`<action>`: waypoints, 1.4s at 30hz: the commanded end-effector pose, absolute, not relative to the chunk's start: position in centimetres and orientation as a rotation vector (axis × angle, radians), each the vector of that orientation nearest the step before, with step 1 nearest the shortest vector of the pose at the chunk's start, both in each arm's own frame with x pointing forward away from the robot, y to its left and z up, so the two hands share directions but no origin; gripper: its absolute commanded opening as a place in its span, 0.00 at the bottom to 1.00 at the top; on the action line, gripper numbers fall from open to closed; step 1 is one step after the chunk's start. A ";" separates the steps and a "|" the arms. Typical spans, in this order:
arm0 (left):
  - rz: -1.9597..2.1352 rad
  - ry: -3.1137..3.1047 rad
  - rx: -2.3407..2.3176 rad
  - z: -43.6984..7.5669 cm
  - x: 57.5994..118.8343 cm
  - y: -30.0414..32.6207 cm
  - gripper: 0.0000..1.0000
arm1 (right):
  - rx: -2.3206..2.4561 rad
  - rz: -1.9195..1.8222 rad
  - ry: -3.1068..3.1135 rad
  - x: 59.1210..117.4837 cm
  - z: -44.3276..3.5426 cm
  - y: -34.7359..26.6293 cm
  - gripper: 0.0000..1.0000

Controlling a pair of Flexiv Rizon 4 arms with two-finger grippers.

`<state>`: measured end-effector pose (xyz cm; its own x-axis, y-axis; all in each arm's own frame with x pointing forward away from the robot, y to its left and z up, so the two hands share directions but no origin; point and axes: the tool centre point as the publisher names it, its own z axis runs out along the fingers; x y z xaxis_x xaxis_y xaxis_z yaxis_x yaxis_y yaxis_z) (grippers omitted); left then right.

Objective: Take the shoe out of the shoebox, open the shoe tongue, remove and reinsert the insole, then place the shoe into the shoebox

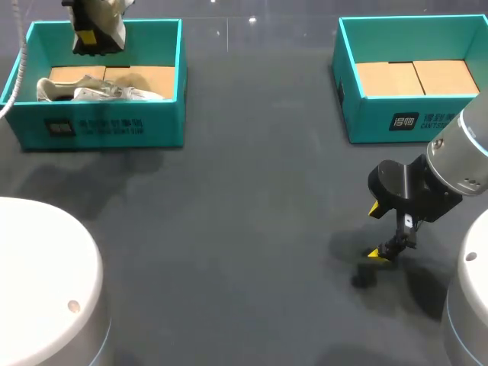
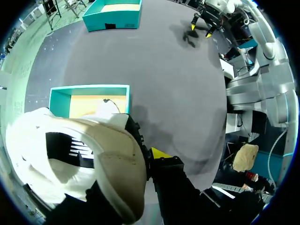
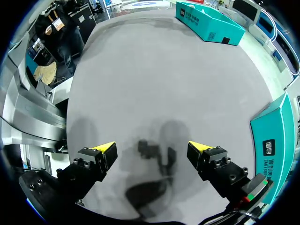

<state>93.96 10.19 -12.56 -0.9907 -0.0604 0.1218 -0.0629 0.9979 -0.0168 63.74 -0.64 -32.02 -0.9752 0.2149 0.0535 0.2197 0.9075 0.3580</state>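
Left gripper [image 1: 95, 32] sits above the far wall of the left shoebox [image 1: 99, 126]. White-and-beige sneaker [image 2: 84, 159] is right up against it, over that shoebox's cardboard floor. The gripper is pinching the shoe. Right gripper [image 1: 376, 232] is well apart from the left shoebox, low over the dark desk [image 1: 244, 213], spread wide. Second shoebox [image 1: 412, 114] is far across from the left shoebox, cardboard floor showing.

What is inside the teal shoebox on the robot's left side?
A pale shoe is seen inside the shoebox, over its brown cardboard floor. The floor under the shoe is covered, and the left gripper hides part of the back wall.
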 end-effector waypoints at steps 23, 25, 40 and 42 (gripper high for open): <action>0.047 -3.031 0.097 -13.3 107.0 22.3 0.00 | -0.348 -0.577 -3.058 63.6 -32.0 -0.7 1.00; 0.058 -3.023 0.087 -13.7 108.1 22.9 0.00 | -0.348 -0.577 -3.058 63.6 -32.0 -0.7 1.00; -0.005 -3.028 -0.523 -16.2 111.9 25.5 0.00 | -0.348 -0.577 -3.058 63.6 -32.0 -0.7 1.00; -0.035 -3.042 -0.668 -16.1 111.8 26.0 0.00 | -0.348 -0.577 -3.058 63.6 -32.0 -0.7 1.00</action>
<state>111.93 25.47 -16.50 -0.9586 0.2769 0.0665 0.2772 0.9608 -0.0041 63.74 -0.64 -32.01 -0.9752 0.2150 0.0534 0.2197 0.9075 0.3580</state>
